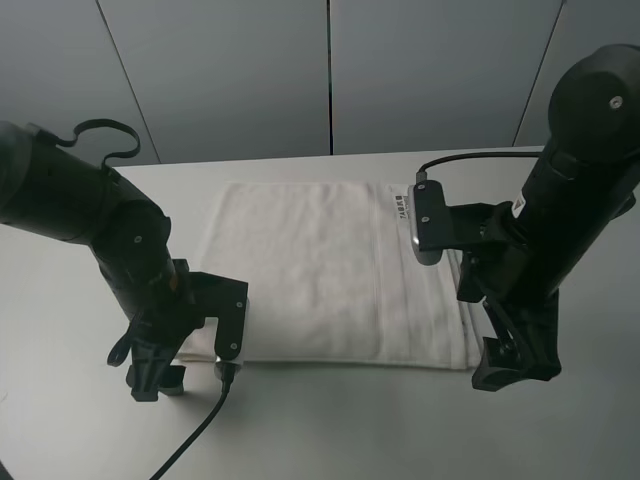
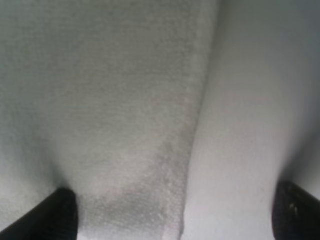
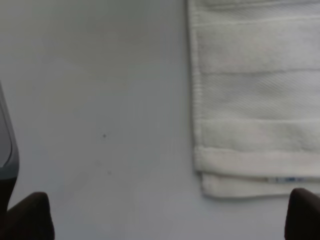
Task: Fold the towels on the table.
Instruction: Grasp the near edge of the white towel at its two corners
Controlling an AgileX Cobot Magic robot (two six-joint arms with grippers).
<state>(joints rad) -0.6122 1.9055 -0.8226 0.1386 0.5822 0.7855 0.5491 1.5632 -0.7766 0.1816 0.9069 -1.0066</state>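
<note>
At the near edge of the desk, my left claw is down at 7 o'clock from the middle of the towel, right at its near left corner. The claw is spread wide and grips nothing. In its own wrist view one finger sits over the terry cloth and the other over bare desk, with the towel's side edge running between them. I cannot tell whether either tip touches the cloth. A black cable trails from that arm toward 6 o'clock. My right claw hovers above the desk at 5 o'clock, just beside the near right corner, also spread wide and empty. Its wrist view shows both tips over bare desk, with the towel corner lying ahead between them. At that corner two layers show, the lower one peeking out past the upper, and the woven border stripe runs across the cloth above it. The towel itself lies flat in the middle of the desk, its long sides running from 9 to 3 o'clock, with open desk all round it. Farther back, at about 1 o'clock, the small dark-printed label sits near the far right corner. Beyond the far desk edge at 12 o'clock stands a grey panelled wall.
</note>
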